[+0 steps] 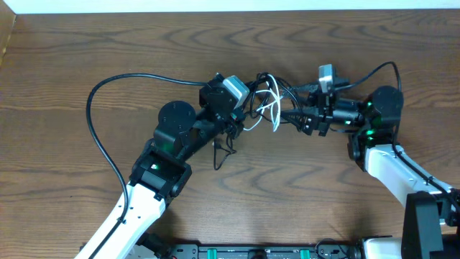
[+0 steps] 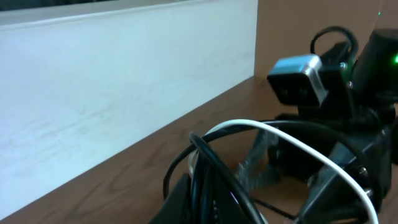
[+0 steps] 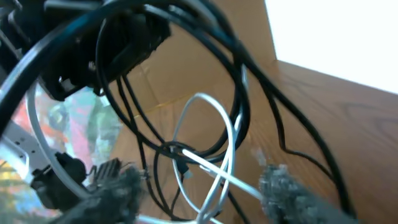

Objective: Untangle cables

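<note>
Overhead, we count two claws with one knot of cables (image 1: 267, 95) between them, over the middle of the worktop (image 1: 86, 43) and towards its far edge. In the knot we make out one white cable (image 1: 275, 114) and several black ones. We cannot tell how many black ones there are, since they cross too tightly. The knot's long axis runs left to right, from claw to claw. The white cable forms a narrow loop whose long axis runs from the far edge towards the near edge. One black strand (image 1: 221, 150) trails from the left claw (image 1: 246, 114) towards the near edge. The left claw is closed, clamped on black strands that rise from it in the left wrist view. The right claw (image 1: 300, 119) stands apart. In the right wrist view we see its two fingers (image 3: 291, 186) with the white loop between them.
</note>
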